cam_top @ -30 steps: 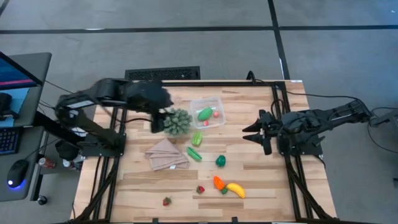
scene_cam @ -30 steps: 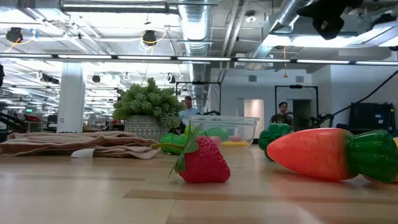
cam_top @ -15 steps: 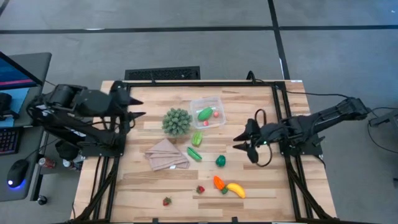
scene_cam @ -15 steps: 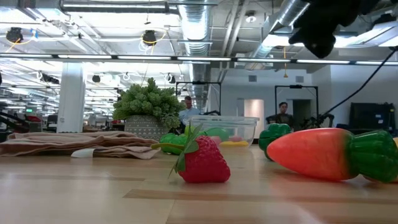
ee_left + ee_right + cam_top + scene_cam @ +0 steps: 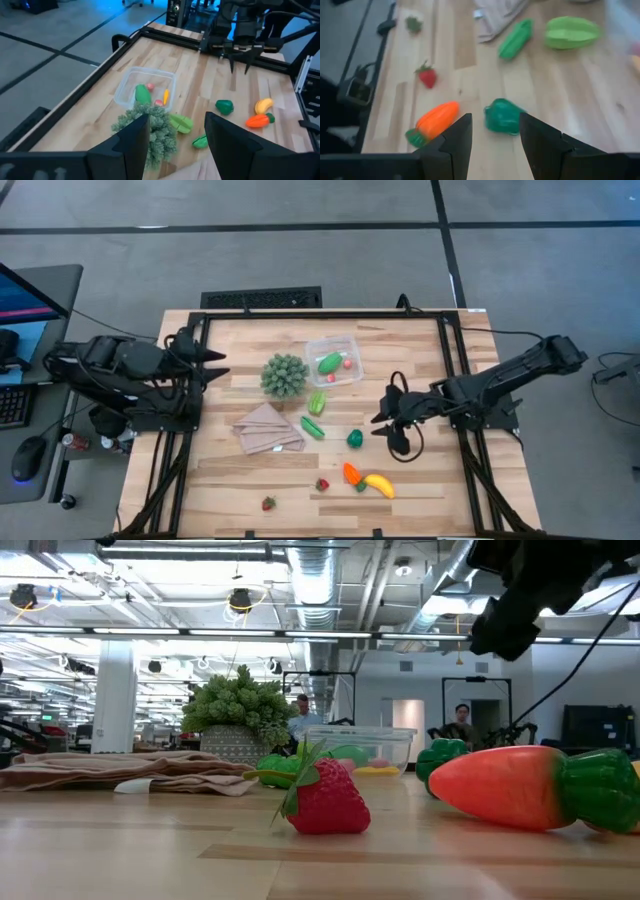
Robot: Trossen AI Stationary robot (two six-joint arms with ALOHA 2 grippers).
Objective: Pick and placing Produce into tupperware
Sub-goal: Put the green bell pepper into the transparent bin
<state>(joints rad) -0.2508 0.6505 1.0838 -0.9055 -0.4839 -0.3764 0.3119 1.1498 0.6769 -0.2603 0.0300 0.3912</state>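
The clear tupperware [image 5: 333, 360] stands at the far middle of the table with a green piece and small red and orange bits inside. Loose produce lies nearer: a ribbed green fruit [image 5: 317, 402], a green pod [image 5: 312, 427], a green pepper [image 5: 354, 438], a carrot [image 5: 350, 474], a banana [image 5: 379, 484] and two strawberries [image 5: 322, 484] [image 5: 268, 503]. My right gripper [image 5: 385, 420] hangs open, slanting down just right of the pepper [image 5: 502, 116], which shows ahead of its fingers [image 5: 457, 145]. My left gripper [image 5: 215, 360] is open at the table's left edge, pulled back from the things.
A potted green plant [image 5: 284, 376] sits left of the tupperware, with a tan folded cloth [image 5: 267, 428] nearer in front of it. Black frame rails [image 5: 190, 420] run along both sides of the table. Bare wood lies between the pepper and the right rail.
My left gripper has drawn back from above the potted plant toward the table's left edge, sinking a little and rolling. My right gripper has gone left and toward the near edge, descending and tipping downward toward the green pepper. None of the things on the table has moved.
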